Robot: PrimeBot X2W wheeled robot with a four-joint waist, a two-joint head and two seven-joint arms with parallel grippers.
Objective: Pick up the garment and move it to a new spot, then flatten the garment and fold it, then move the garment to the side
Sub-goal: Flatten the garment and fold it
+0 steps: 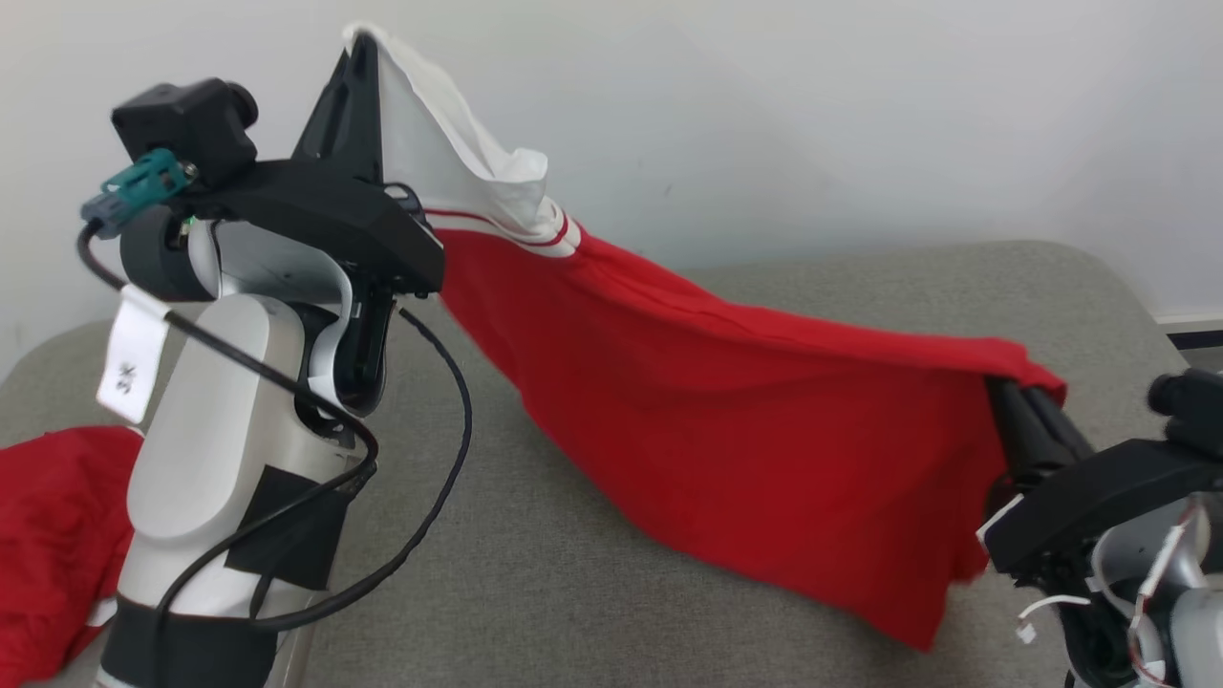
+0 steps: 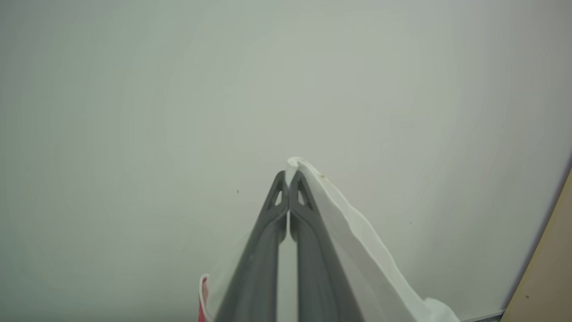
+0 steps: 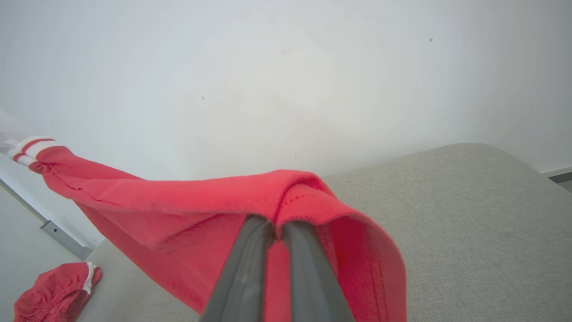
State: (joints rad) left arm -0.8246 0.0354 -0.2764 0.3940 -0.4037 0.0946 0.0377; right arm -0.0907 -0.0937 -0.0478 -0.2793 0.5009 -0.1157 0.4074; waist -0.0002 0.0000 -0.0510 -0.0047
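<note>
wall (image 1: 860, 96): plain white | surface (image 1: 573, 592): grey fabric-covered, rounded corners | light: even, soft

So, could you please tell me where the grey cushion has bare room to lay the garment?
Bare: the front middle of the cushion, between the left arm and the hanging garment, and the far right strip along the wall. Crowded: the left edge, with another red heap.

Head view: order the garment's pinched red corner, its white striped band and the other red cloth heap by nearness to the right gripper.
1. garment's red corner: pinched in the right gripper, at the right.
2. garment's white striped band: upper centre-left.
3. red cloth heap: lower left edge, on the grey surface.
</note>
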